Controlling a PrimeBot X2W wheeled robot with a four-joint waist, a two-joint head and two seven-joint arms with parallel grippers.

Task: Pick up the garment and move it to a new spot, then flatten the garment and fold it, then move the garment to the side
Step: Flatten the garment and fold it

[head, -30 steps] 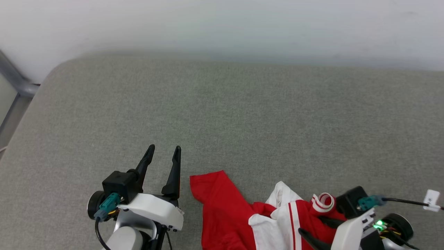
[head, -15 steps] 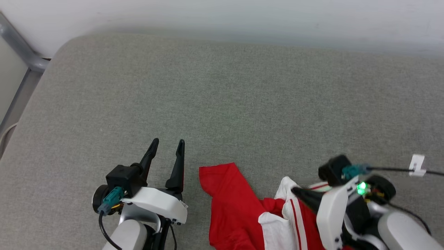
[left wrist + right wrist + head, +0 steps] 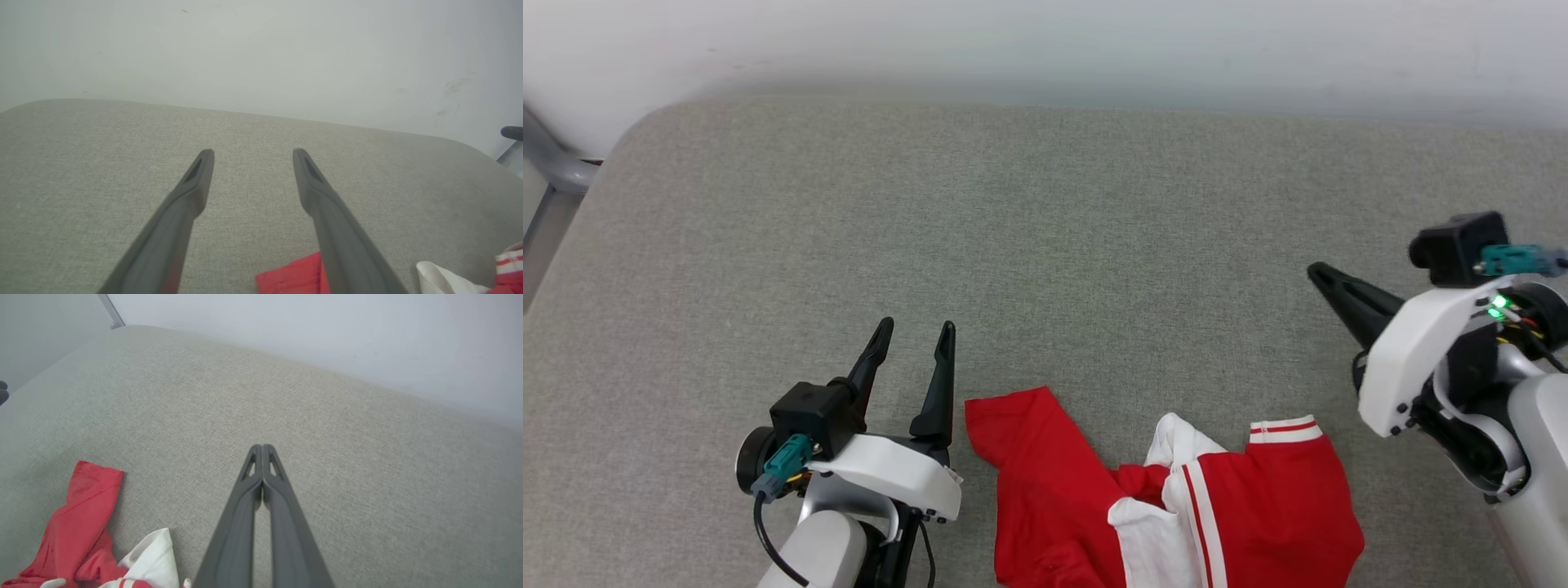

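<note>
The red and white garment (image 3: 1176, 498) lies crumpled on the grey cushion (image 3: 1045, 245) at the near edge, a striped cuff (image 3: 1284, 429) on its right side. Its red corner (image 3: 294, 279) shows low in the left wrist view, and its red and white folds (image 3: 88, 522) sit at the lower left of the right wrist view. My left gripper (image 3: 913, 330) (image 3: 251, 153) stands open just left of the garment, nothing between its fingers. My right gripper (image 3: 1313, 271) (image 3: 261, 447) is shut and empty, raised up and to the right of the garment.
A pale wall (image 3: 1045, 49) runs along the cushion's far edge. A grey metal frame (image 3: 551, 163) stands past the cushion's left corner. Bare cushion stretches ahead of both grippers.
My right gripper has shut and risen up and to the right, away from the garment. The cuff now lies flatter. The left gripper has held still; the camera shifted.
</note>
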